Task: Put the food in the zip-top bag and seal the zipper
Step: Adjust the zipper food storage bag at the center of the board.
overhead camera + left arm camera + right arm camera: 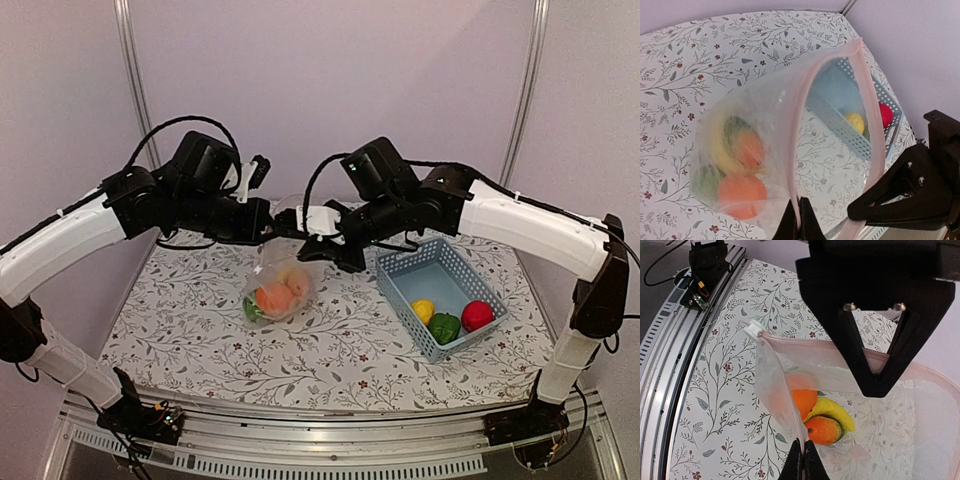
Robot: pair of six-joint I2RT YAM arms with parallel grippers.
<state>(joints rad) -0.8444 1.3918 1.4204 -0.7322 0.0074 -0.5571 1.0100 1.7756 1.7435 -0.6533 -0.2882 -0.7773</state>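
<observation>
Where pressed together at the left gripper (798, 206), clamps the zipper (789, 140) between both fingers (788, 226), at one side of the open mouth. Likewise at the right gripper (803, 449): shut tight, with the opposite lip of the bag (772, 385) nipped in between. Holds the bag up between the two, with the mouth pulled into a wide loop and not sealed. Ends in a white tab (755, 330) at one corner of the zipper.

Inside, low in the bag: orange (802, 401), banana (836, 413) touching it, green-orange piece (822, 431) just beside the banana, and a green lump (707, 181) too blurred by the film to name. Cannot tell whether hanging free or resting on the table (190, 335).

Further out, to the right of the bag and apart from it: basket (398, 283) flat on the table, with lemon (423, 310), pepper (444, 326) and apple (477, 315) huddled at its near end, close together. Seen again through the bag's mouth from the left wrist, lemon and apple against the basket's slotted wall.
</observation>
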